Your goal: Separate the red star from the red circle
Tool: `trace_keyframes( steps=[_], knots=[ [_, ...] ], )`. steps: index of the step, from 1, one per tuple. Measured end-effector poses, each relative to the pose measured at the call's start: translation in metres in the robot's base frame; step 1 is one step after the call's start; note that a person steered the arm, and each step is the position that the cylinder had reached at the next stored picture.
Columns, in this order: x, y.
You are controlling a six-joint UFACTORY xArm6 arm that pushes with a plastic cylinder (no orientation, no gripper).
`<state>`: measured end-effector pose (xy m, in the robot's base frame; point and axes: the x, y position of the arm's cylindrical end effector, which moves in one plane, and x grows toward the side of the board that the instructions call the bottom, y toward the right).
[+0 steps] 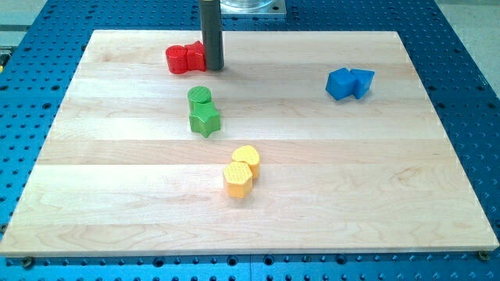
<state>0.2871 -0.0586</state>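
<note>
Two red blocks sit touching near the view's top left of centre. The left one (177,59) looks round, like the red circle. The right one (195,55) has an uneven outline, like the red star, and is partly hidden by my rod. My tip (212,67) stands at the right side of the right red block, touching or nearly touching it.
A green circle (199,97) sits against a green star (205,120) below the red pair. Two yellow blocks (246,157) (237,179) lie touching near the centre bottom. Two blue blocks (340,83) (362,80) lie touching at the right. The wooden board (117,195) lies on a blue perforated table.
</note>
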Motion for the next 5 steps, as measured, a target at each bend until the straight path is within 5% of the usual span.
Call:
trace_keyframes(
  steps=[3,5],
  knots=[
    [-0.001,0.014],
    [-0.051,-0.025]
  ],
)
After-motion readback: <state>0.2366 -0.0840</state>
